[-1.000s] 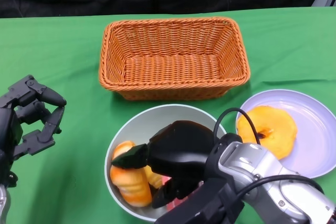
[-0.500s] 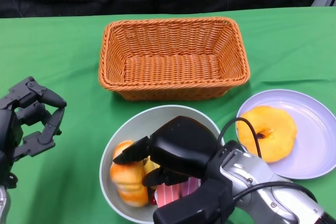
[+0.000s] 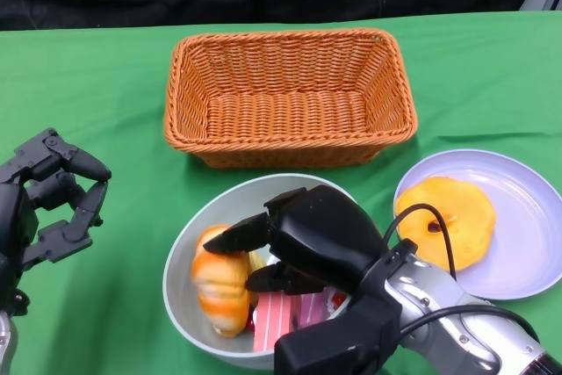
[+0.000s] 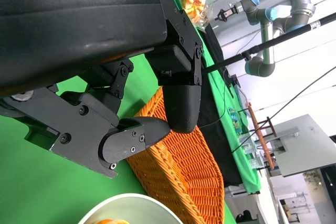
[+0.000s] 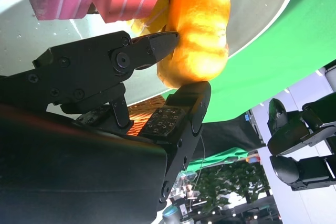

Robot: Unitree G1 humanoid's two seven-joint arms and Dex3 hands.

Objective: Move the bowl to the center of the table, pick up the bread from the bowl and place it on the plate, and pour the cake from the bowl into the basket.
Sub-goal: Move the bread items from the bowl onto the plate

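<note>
Golden-brown bread roll [image 3: 219, 278], pinched now between thumb and finger of black right hand [image 3: 303, 248], tilted up slightly off the floor of pale grey round bowl [image 3: 189, 305]. Half a second back: same roll lower and flatter in the bowl, fingers only closing on it. Right wrist view: roll [image 5: 197, 30] squeezed between two black fingertips [image 5: 157, 43], bowl wall behind. Pink striped cake slices [image 3: 294, 313] left in the bowl, just beside the roll, partly under the palm. Bowl itself near the middle of green cloth surface [image 3: 114, 111], shifted a little leftward since a second ago. Round lilac plate [image 3: 527, 217] to the right, already bearing an orange ring-shaped pastry [image 3: 448, 217]. Woven orange wicker basket [image 3: 290, 98] beyond, holding nothing. Black left hand [image 3: 48, 204] apart at the side, fingers closed, grasping nothing, unchanged. Likely meaning: bread grasp secured, lift toward the plate next; cake pour not yet begun.
</note>
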